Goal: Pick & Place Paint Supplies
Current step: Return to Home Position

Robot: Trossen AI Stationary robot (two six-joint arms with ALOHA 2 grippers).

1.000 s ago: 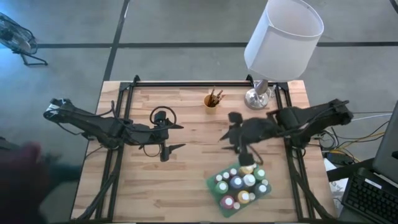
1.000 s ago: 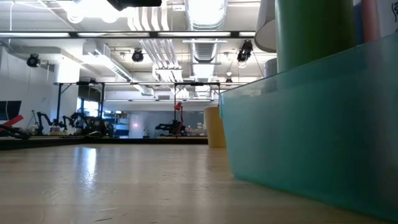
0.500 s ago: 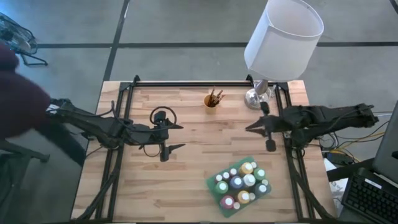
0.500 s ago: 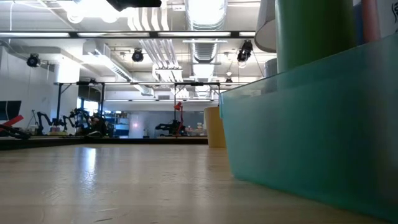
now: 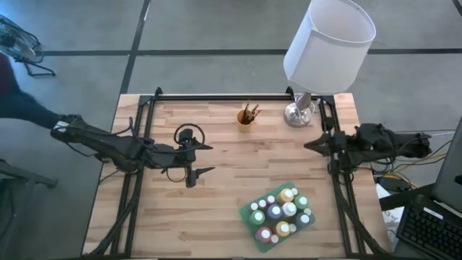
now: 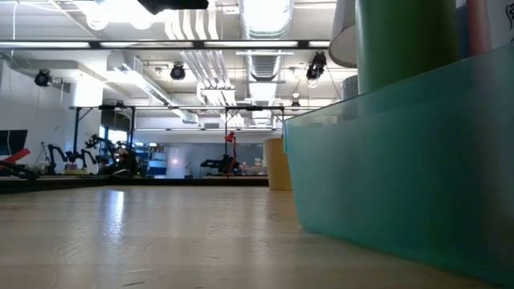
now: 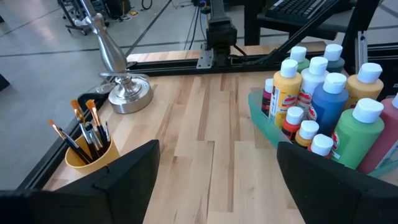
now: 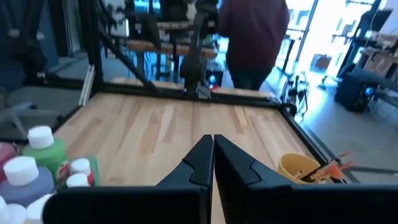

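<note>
- Right gripper [image 5: 308, 145] had pulled off the green bin [image 5: 244, 211] within the last second. It sat folded back at the right table [image 5: 166, 217] edge, just beside the lamp [image 5: 328, 43] base.
- Its fingers, spread half a second earlier, were now closed tip to tip with nothing between them. I read that as release done and arm parked.
- Left gripper [image 5: 208, 159] hadn't moved. It sat over the left half of the table, fingers spread wide, empty.
- Paint bottles [image 5: 276, 211] stood upright, packed tight in the bin, well apart from both grippers. From the right gripper they lay inward and toward the table edge away from the lamp. From the left gripper they lay ahead and off to one side.
- Brushes [image 5: 247, 110] stood in a yellow cup [image 5: 245, 119], between the two grippers but closer to the lamp-side rail. They were not in the bin.
- No loose bottle showed on the wood outside the bin, so the bottle sorting looked finished and the homing move about complete. Couldn't tell whether the brushes were meant to follow.
- A person [image 5: 14, 94] stood off the table behind the left arm's base, shifted from a moment before, and well clear of both grippers.
</note>
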